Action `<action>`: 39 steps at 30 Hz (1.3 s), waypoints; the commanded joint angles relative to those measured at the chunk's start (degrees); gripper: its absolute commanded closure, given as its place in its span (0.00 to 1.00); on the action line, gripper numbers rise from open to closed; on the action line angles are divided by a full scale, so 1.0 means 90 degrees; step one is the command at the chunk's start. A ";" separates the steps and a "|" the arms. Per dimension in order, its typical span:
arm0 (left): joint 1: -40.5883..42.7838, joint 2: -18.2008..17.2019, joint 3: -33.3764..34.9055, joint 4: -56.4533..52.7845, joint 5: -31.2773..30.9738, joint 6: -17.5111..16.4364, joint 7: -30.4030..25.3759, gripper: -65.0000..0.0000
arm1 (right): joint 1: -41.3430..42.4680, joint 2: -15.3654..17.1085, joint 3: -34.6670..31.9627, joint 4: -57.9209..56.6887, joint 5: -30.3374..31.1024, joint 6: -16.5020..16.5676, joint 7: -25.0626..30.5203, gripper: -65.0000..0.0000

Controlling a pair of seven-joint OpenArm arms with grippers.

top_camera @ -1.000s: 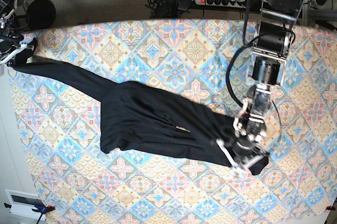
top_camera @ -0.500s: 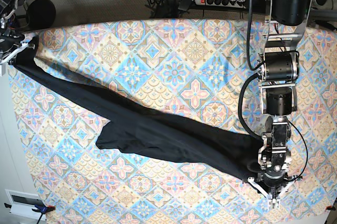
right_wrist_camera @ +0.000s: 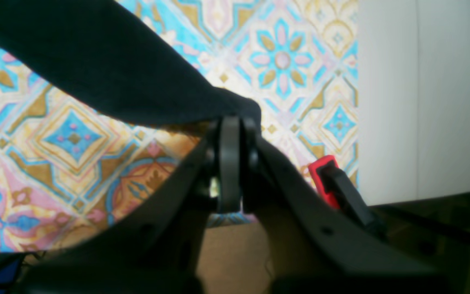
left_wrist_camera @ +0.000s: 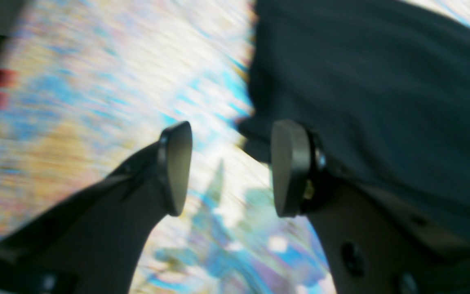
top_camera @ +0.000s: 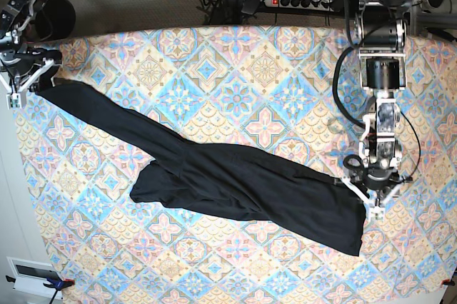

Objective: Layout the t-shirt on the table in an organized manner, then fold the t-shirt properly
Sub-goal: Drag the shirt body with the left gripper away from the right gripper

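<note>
T-shirt (top_camera: 235,183), plain black, lies in a long diagonal band across the patterned surface (top_camera: 235,76), running from the far left corner down to the near right. Its middle is bunched into overlapping folds, and the near right end spreads into a wider flap with a squared edge.

The right gripper (right_wrist_camera: 235,163) has its fingers pressed together on a corner of the cloth at the far left edge of the surface; in the right wrist view the fabric rises from the pinch and drapes away to the left. A red and black clamp (right_wrist_camera: 339,192) sits just beside those fingers at the surface's edge.

The left gripper (top_camera: 376,193) hangs at the near right end of the shirt with its fingers (left_wrist_camera: 176,167) apart. In the blurred left wrist view nothing lies between them; the black fabric sits just behind the right-hand finger.
</note>
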 commanded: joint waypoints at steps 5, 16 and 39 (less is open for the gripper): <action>0.0043 -0.0028 -0.0351 -0.0241 -0.0634 0.0055 -0.0067 0.52 | 0.0166 0.0143 -0.0294 0.0111 0.0056 -0.0014 0.0121 1.00; -0.0465 0.0422 -0.0429 -0.1823 -0.1504 0.0055 -0.0487 0.52 | 0.0146 0.0143 -0.0363 0.0111 0.0056 -0.0014 0.0121 1.00; -0.0973 0.1770 -0.0380 -0.2624 -0.1494 -0.0189 -0.0878 1.00 | 0.0137 0.0143 -0.0333 0.0521 0.0642 -0.0014 0.0072 1.00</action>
